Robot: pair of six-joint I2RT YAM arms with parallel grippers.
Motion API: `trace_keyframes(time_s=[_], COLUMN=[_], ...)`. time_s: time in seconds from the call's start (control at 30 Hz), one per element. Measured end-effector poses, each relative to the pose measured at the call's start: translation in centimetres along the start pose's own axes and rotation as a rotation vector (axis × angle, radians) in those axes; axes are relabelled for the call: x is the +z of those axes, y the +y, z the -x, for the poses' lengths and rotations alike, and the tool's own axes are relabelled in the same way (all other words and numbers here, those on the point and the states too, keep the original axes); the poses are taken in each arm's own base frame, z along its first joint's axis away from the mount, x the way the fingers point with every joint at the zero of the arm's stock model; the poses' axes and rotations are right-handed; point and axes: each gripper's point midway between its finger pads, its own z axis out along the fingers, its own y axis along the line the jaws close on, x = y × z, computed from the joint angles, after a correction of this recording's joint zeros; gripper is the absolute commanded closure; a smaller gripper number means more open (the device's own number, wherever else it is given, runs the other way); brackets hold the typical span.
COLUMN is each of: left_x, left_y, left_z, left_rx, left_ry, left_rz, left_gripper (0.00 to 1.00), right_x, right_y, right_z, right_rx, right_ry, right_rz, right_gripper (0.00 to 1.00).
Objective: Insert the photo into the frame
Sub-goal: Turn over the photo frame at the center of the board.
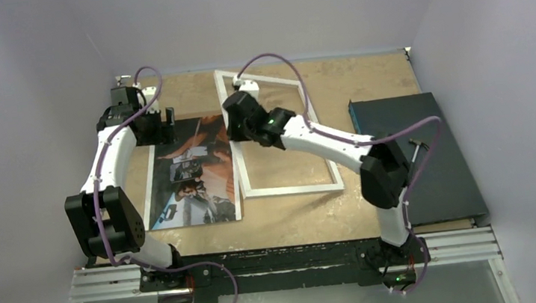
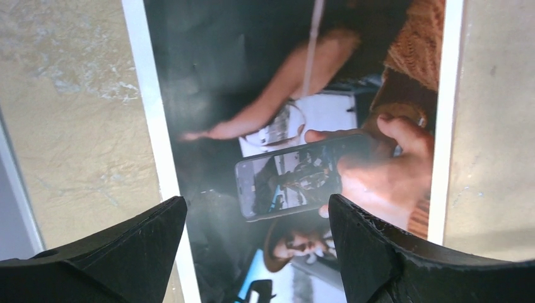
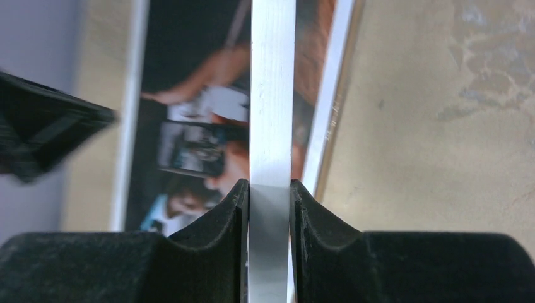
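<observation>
Between grey walls [image 1: 20, 110] (pale), photo [image 1: 193, 182] lies on scuffed tan tabletop [image 1: 294, 216].

overhead view; both wrist views close above the photo [image 2: 284, 95]

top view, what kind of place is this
Probably a lab robot test cell, not a home: plain grey walls box in a worn tan table, and two robot arms are bolted to an aluminium rail at its edge.

The dark photo [image 1: 192, 176] lies face up, just left of the white frame [image 1: 291, 189].
</observation>
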Motion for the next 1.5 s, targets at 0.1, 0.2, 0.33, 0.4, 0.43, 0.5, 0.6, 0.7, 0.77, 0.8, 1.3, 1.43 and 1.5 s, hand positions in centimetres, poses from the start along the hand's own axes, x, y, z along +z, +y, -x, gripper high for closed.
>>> trace_keyframes(time_s=[0.1,0.2,0.33,0.4,0.43,0.5,0.6,0.7,0.77,0.8,1.3,1.43,1.5], left_x=[-0.1,-0.4,-0.9,-0.9,-0.9,-0.8,-0.3,0.4,0.8,0.9,2.9,4.3,5.0], left_y=[-0.7,-1.4,-2.7,-3.4,-3.8,-4.6,-6.2,-8.1,-9.0,-9.4,-17.5,-18.4,-18.5], left_z=[0.1,0.3,0.8,0.9,0.8,0.7,-0.1,-2.0,-2.5,-2.5,-0.1,-0.9,-1.4], left_rx=[-0.009,-0.014,-0.018,-0.030,-0.038,-0.057,-0.110,-0.190,-0.224,-0.229,-0.161,-0.145,-0.147], left_ry=[-0.008,-0.026,-0.063,-0.079,-0.087,-0.102,-0.137,-0.136,-0.123,-0.121,-0.185,-0.165,-0.148], left_rz=[-0.035,-0.074,-0.138,-0.178,-0.200,-0.243,-0.327,-0.423,-0.467,-0.479,-0.671,-0.676,-0.672], left_gripper=[0.18,0.19,0.19,0.19,0.11,0.01,0.00,0.00,0.00,0.00,0.00,0.00,0.00], right_x=[-3.1,-5.5,-7.7,-8.5,-9.0,-9.9,-11.3,-12.4,-13.2,-13.6,-19.1,-19.8,-20.1], right_y=[1.1,1.4,1.6,2.3,2.7,3.6,4.5,5.2,5.5,5.6,6.7,6.9,6.9], right_z=[4.5,8.0,10.9,11.7,12.0,12.6,13.1,13.6,14.0,14.2,15.9,16.2,16.3], right_rx=[0.092,0.162,0.226,0.251,0.266,0.301,0.355,0.400,0.431,0.443,0.612,0.645,0.661], right_ry=[-0.047,-0.088,-0.113,-0.110,-0.103,-0.090,-0.065,-0.045,-0.038,-0.035,-0.005,-0.016,-0.015], right_rz=[0.113,0.201,0.298,0.356,0.393,0.474,0.584,0.662,0.718,0.741,1.076,1.130,1.148], right_gripper=[1.00,1.00,1.00,1.00,1.00,1.00,1.00,1.00,1.00,1.00,1.00,1.00,1.00])
